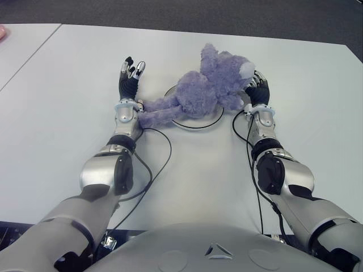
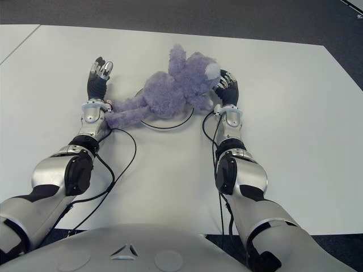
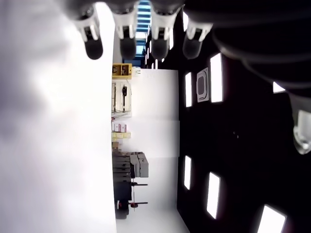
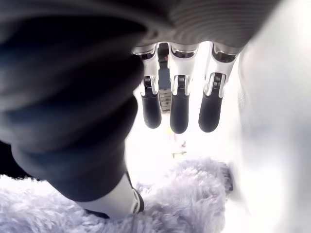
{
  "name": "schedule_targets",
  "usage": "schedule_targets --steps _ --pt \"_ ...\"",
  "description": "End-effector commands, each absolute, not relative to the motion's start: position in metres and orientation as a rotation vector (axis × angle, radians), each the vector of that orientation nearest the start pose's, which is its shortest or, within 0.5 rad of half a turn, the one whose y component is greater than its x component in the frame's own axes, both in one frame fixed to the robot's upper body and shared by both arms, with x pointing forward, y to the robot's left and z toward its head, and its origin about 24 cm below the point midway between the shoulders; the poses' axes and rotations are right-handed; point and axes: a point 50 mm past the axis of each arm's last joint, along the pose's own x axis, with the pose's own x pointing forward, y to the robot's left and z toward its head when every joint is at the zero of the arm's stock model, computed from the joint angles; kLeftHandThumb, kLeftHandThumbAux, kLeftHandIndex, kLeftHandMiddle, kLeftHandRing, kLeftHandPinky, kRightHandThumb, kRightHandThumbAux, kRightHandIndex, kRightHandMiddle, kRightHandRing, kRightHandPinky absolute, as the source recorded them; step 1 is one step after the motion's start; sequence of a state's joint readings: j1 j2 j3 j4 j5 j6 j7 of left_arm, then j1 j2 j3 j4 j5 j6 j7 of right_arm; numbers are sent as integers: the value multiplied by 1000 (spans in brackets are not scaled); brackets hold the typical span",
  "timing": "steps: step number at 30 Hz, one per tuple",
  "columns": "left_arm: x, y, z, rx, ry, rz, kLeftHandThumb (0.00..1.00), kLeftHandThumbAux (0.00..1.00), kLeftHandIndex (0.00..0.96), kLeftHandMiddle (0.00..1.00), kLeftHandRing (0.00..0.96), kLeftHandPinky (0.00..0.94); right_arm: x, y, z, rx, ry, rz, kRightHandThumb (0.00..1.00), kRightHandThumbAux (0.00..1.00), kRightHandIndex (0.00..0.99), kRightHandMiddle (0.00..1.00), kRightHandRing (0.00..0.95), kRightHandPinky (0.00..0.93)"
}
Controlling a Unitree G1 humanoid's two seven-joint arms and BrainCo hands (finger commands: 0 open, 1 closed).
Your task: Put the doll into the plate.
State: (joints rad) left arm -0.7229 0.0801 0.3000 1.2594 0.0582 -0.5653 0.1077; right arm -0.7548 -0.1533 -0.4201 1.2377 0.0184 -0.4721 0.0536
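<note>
**One purple doll draped over the plate, both robot hands beside it**

One fluffy purple doll [image 1: 201, 90] lying across the plate [image 1: 197, 125] near the middle of the white bench [image 1: 68, 85]. Body over the plate, covering most of it, with only the near rim showing as a dark arc. Head toward the bench's far edge and the robot's right side; legs trailing off the rim toward the robot's left, ending just beside the left wrist.

Right robot hand [image 1: 258, 90] up against the doll's head on its right side, fingers [image 4: 179, 109] extended and only slightly bent in the right wrist view, fur directly under the palm. Touching the fur, by the look of it, but not closed around it; no firm hold to be seen.

Left robot hand [image 1: 130, 76] just left of the doll, fingers [image 3: 127, 41] straight and spread toward the far edge, nothing between them. Left wrist view showing only fingertips against the bench surface and the room beyond.

Black cables [image 1: 153, 170] looping over the bench from both forearms back toward the near edge. Dark floor [image 1: 227, 17] beyond the far edge.
</note>
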Motion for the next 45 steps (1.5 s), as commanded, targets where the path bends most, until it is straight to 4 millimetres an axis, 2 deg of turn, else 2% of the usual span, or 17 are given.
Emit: schedule_targets --steps 1,45 --pt "283 150 -68 -50 435 120 0 435 0 7 8 35 284 -189 -66 212 434 -213 296 944 257 200 206 264" --pt "281 155 -71 -15 464 136 0 453 7 30 29 41 284 -186 -66 190 429 -216 403 968 267 208 200 247"
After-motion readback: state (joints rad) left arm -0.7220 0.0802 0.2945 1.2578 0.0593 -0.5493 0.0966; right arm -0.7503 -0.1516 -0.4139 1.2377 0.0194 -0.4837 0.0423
